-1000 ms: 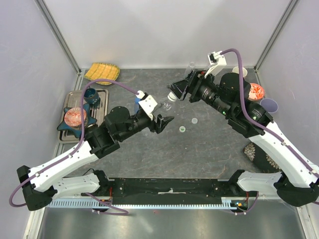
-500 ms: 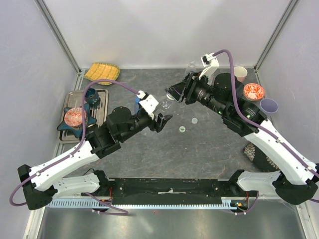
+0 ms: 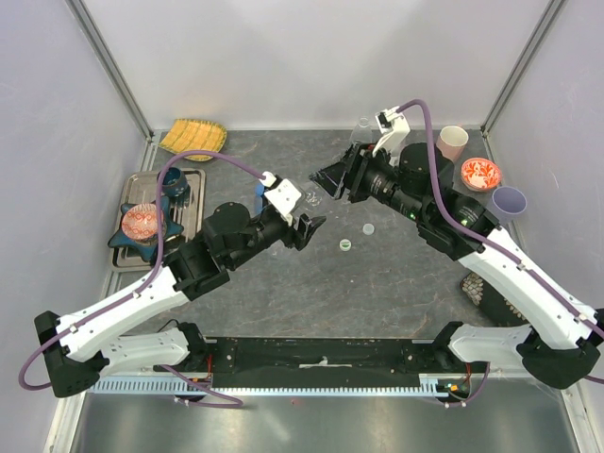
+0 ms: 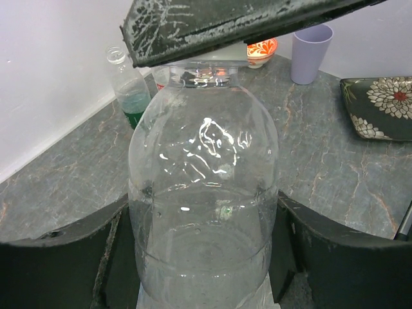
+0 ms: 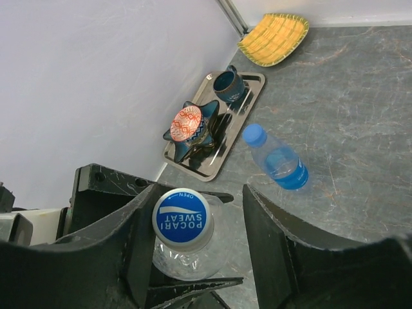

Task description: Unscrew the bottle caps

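The left gripper (image 4: pixel 205 261) is clamping the clear bottle (image 4: pixel 203 193) at mid-bench (image 3: pixel 377 283). The right gripper (image 5: pixel 196 241) is gaping wide around the bottle's white-and-blue cap (image 5: pixel 181 219), touching nothing. Over the last 1 second its arm has been swinging leftward, uncovering the pink cup (image 3: pixel 454 142).

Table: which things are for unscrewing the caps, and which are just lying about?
Job: clear bottle, Pocari cap, blue bottle, green-label bottle, loose caps.
Lying about: yellow dish, tray, teal cup, star dish, red bowls, pink cup, purple cup, floral plate.
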